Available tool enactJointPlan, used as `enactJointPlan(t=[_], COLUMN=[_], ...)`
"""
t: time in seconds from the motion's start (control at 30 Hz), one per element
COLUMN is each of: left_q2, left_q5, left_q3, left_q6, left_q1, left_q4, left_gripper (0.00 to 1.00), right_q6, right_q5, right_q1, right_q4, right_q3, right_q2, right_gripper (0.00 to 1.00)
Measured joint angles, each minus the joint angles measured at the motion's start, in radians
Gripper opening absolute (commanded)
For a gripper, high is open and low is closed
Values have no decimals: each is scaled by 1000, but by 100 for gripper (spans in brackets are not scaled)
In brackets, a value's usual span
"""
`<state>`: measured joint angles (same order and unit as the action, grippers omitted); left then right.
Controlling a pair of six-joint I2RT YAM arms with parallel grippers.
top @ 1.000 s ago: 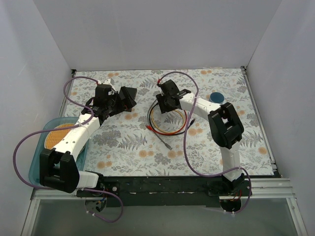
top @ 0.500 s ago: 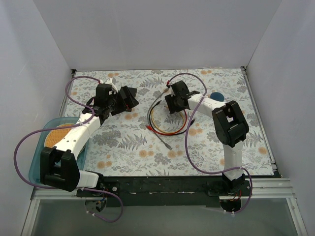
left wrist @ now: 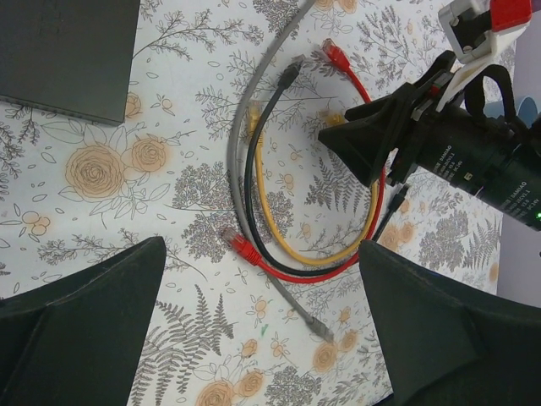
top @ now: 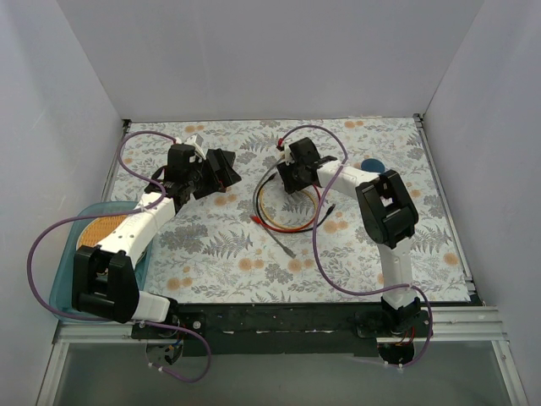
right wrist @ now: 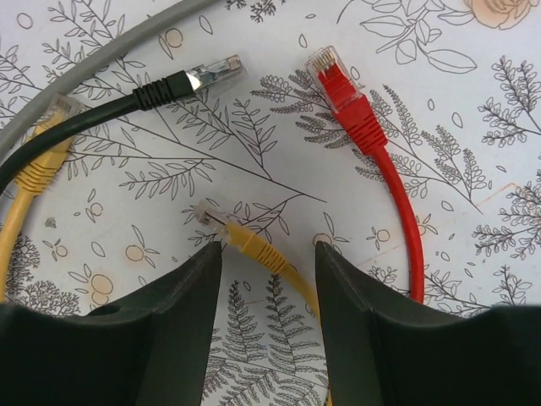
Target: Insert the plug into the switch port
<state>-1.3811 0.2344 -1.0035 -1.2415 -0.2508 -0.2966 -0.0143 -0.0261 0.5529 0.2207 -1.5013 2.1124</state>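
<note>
Yellow plastic plug [right wrist: 221, 227] is lying ungripped between the parted fingers of the right claw [right wrist: 266, 254], bottom centre of its frame. One matte-black flat switch box [left wrist: 68, 51] is sitting upper left in the left wrist view, apart from the wide-open, empty left claw [left wrist: 262, 245]. Four cables [left wrist: 296, 275] are looping nearby: grey, black, yellow, red.

Cloth [top: 220, 245] is white with grey fern sprigs and small orange roses all over. On it are a red cable [right wrist: 372, 135], a yellow cable [right wrist: 254, 245], a black cable [right wrist: 156, 91] and a grey cable [left wrist: 231, 161], plug tips clear-ish. The box [left wrist: 68, 51], upper left of the left wrist view, is plain matte black. In the top view there's a see-through teal tray [top: 57, 283] at lower left holding an orange disc [top: 97, 230], plus a dark blue disc [top: 372, 167] right of centre.
</note>
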Motion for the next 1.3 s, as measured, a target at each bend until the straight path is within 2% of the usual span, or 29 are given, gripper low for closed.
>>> enactJointPlan(t=[0.03, 0.1, 0.13, 0.2, 0.4, 0.6, 0.8, 1.03, 1.17, 1.3], left_q2=[0, 0, 0, 0, 5, 23, 40, 40, 42, 56], left_q5=[0, 1, 1, 1, 1, 0, 0, 14, 34, 61], left_q3=[0, 0, 0, 0, 0, 0, 0, 0, 1, 13], left_q6=[0, 0, 1, 2, 4, 4, 3, 1, -8, -21], left_q1=[0, 0, 0, 0, 0, 0, 0, 0, 0, 0], left_q4=[2, 5, 5, 5, 5, 4, 5, 6, 16, 40], left_gripper=[98, 98, 98, 98, 98, 98, 98, 98, 98, 98], right_q6=[5, 16, 22, 34, 50, 89, 133, 193, 225, 236], right_q5=[4, 4, 7, 7, -9, -142, -289, -294, -258, -224], right_q1=[0, 0, 0, 0, 0, 3, 3, 3, 3, 3], right_q4=[-6, -15, -18, -23, -26, -9, -31, -194, -226, -222], right_q3=[-1, -1, -1, -1, -26, -55, -62, -64, -54, 40], right_q2=[1, 4, 5, 7, 20, -40, -336, -742, -831, -853], right_gripper=[41, 31, 14, 3, 1, 1, 1, 1, 1, 1])
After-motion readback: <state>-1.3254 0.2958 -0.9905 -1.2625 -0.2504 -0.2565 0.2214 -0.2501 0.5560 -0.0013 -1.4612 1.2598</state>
